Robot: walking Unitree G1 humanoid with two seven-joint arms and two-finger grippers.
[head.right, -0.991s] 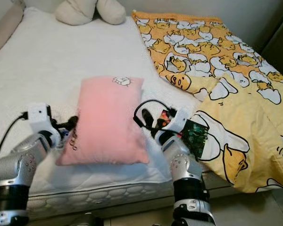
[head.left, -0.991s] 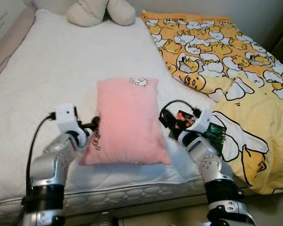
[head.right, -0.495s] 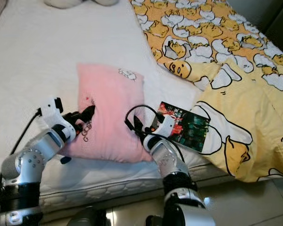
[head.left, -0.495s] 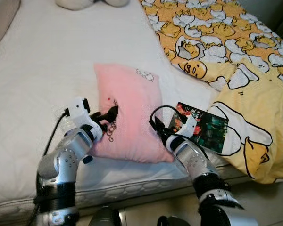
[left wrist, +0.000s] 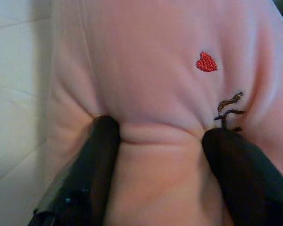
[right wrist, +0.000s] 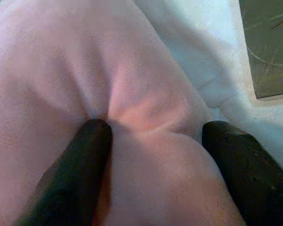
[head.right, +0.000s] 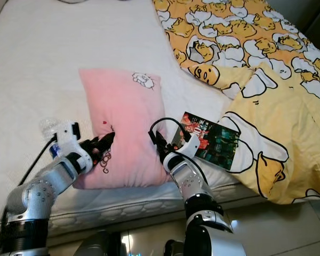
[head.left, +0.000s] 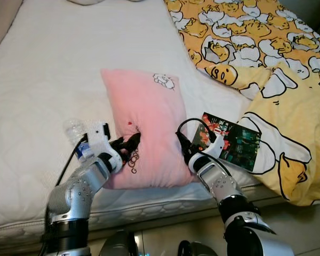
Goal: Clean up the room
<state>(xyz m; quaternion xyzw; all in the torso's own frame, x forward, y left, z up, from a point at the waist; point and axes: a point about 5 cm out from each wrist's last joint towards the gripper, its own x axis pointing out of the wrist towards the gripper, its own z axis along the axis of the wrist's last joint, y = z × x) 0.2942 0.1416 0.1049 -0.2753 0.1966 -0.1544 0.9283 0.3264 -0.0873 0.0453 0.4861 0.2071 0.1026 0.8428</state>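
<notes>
Pink pillow (head.left: 146, 130) at frame centre on the white mattress (head.left: 48, 69), left gripper (head.left: 129, 145) pinching its left edge, right gripper (head.left: 182, 151) pinching its right edge, dark book (head.left: 232, 141) right of centre, yellow patterned blanket (head.left: 266, 58) upper right, plastic bottle (head.left: 77, 136) lower left.

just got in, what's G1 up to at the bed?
It has the pink pillow pinched from both sides on the white mattress. The left gripper presses into the pillow's left edge and the right gripper into its right edge, fabric bunched between each pair of fingers. A dark book lies beside the right arm, partly on the yellow duvet. A plastic bottle lies by the left wrist.
</notes>
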